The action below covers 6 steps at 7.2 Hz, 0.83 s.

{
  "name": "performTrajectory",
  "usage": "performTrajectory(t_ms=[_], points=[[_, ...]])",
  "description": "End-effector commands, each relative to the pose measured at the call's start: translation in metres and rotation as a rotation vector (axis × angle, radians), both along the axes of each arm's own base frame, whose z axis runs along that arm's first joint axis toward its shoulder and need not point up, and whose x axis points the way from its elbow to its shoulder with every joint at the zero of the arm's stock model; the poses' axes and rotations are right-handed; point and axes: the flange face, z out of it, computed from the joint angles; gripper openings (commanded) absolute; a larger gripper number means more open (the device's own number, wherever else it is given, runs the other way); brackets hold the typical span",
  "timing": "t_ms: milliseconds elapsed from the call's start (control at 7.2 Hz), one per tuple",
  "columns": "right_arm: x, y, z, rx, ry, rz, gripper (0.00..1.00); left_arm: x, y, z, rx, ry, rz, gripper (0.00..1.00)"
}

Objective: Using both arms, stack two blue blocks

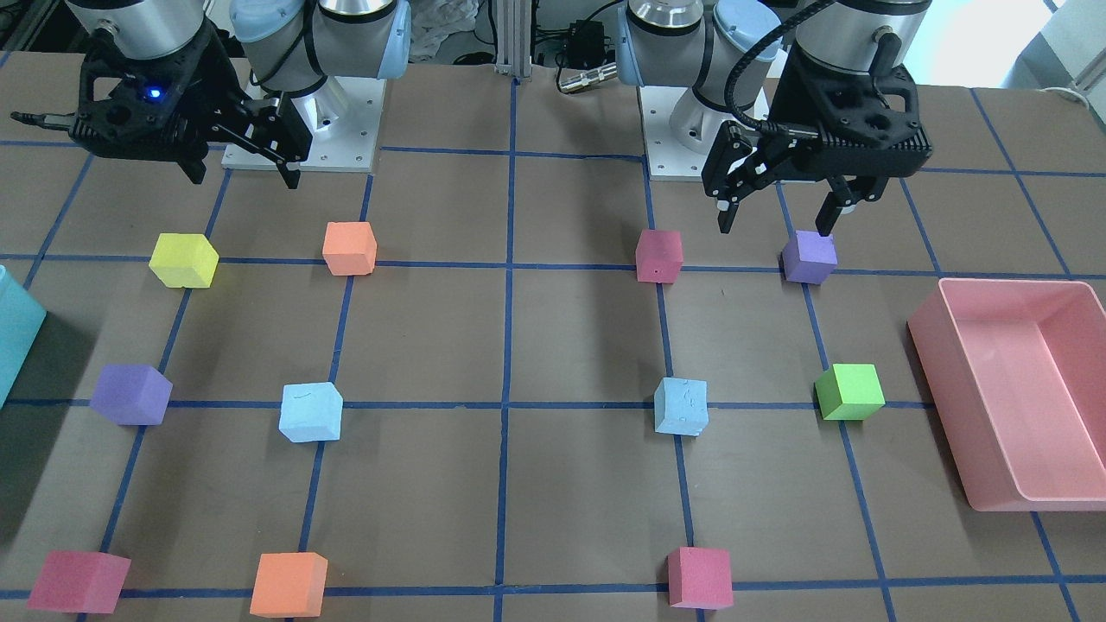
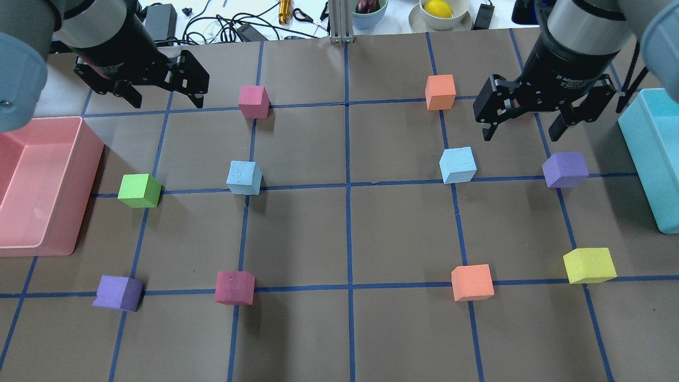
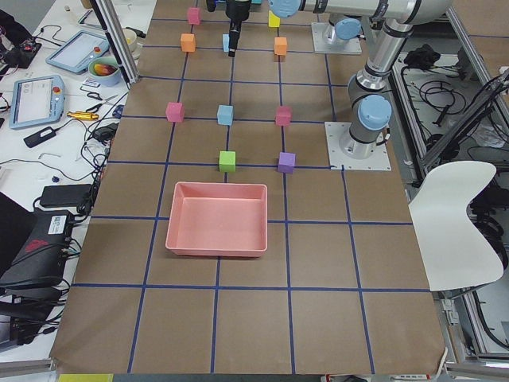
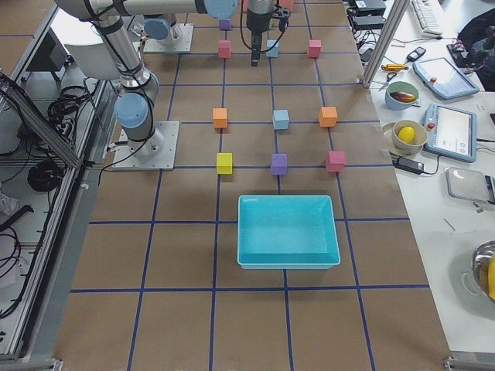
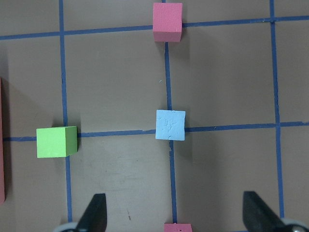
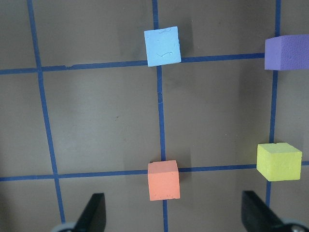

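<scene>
Blue block on the left [image 2: 244, 178] and blue block on the right [image 2: 458, 165] sat well apart on the desk [image 2: 297, 239], unstacked. Left claw [image 2: 168, 102] hovered spread and empty; right claw [image 2: 520, 135] too, spread wide, nothing gripped.

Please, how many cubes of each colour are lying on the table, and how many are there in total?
Blue cubes: 2
Purple cubes: 2
Orange cubes: 2
Red cubes: 3
Green cubes: 1
Yellow cubes: 1
Total: 11 cubes
</scene>
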Motion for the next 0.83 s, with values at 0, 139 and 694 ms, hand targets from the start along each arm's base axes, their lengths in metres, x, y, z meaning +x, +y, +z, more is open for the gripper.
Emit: performTrajectory(t_ms=[0, 139, 694], points=[[0.001, 0.000, -0.001, 0.000, -0.003, 0.001, 1.00, 0.001, 0.005, 0.009, -0.020, -0.001, 0.003, 1.00], [0.000, -0.005, -0.004, 0.000, -0.001, 0.000, 1.00, 0.000, 0.005, 0.005, -0.010, 0.000, 0.001, 1.00], [-0.001, -0.006, -0.008, 0.006, 0.011, 0.005, 1.00, 0.007, -0.047, -0.146, 0.115, -0.004, 0.018, 1.00]])
